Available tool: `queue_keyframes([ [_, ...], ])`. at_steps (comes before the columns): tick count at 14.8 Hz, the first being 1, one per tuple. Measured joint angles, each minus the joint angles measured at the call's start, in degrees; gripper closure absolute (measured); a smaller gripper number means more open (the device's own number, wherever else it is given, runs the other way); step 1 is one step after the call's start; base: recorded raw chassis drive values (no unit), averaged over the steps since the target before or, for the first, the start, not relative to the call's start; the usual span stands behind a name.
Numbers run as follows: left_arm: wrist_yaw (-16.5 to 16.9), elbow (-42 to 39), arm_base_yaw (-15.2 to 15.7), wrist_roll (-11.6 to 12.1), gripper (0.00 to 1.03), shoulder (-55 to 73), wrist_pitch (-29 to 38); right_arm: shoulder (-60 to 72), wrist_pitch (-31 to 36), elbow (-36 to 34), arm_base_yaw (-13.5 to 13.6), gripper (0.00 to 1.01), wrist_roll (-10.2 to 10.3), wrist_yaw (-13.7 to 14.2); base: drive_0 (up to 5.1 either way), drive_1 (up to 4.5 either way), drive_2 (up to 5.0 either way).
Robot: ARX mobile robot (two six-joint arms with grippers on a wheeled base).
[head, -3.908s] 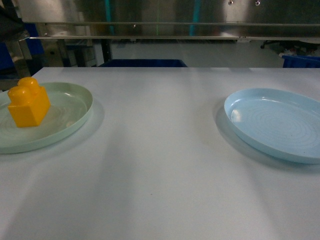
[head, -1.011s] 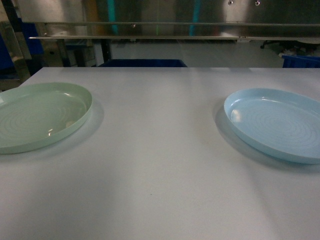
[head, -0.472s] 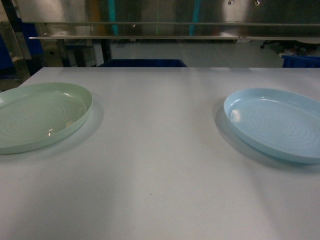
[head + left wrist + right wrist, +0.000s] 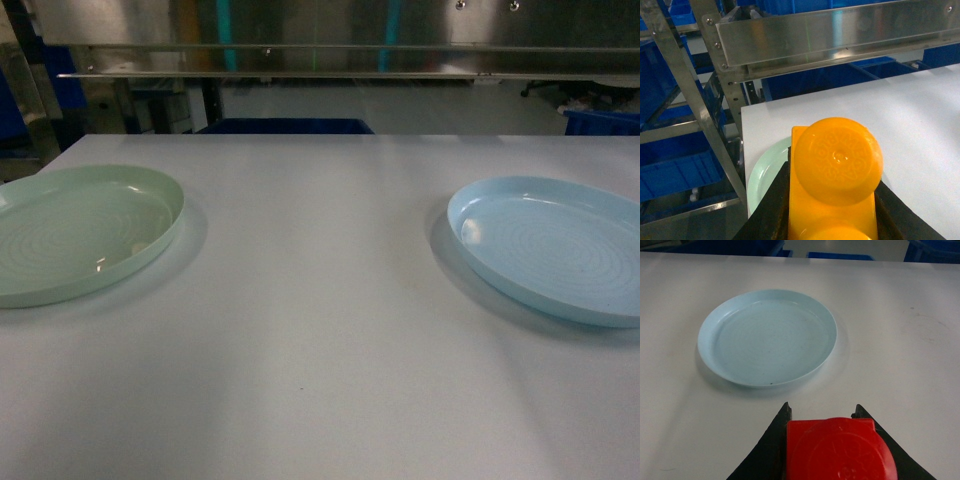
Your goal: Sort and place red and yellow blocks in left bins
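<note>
The yellow block [image 4: 835,165] fills the left wrist view, with my left gripper [image 4: 831,197] shut on its sides. It hangs above the near rim of the green plate [image 4: 765,170], close to the table's left edge. A blue bin [image 4: 675,172] sits low beyond that edge. The right wrist view has my right gripper [image 4: 822,411] shut on the red block [image 4: 837,450], held over the table short of the blue plate [image 4: 767,337]. In the head view the green plate [image 4: 90,235] and the blue plate [image 4: 550,250] both lie empty; neither gripper nor block shows there.
A steel rack with a slanted post [image 4: 695,100] and a horizontal rail [image 4: 840,30] stands just past the table's left edge, with more blue bins behind it. Another blue bin [image 4: 285,126] sits beyond the table's far edge.
The yellow block stood on the green plate 3.9 s ago; it was gone from the plate by 1 s ago. Over the last second the head view is unchanged.
</note>
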Motion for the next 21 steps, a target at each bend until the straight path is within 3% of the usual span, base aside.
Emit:
queue_keyframes([
  [21,0.2,0.0,0.1,0.0,0.76,0.1,0.1,-0.1,0.0,0.0,0.0,0.73,0.0,0.2,-5.0,2.49,2.5],
])
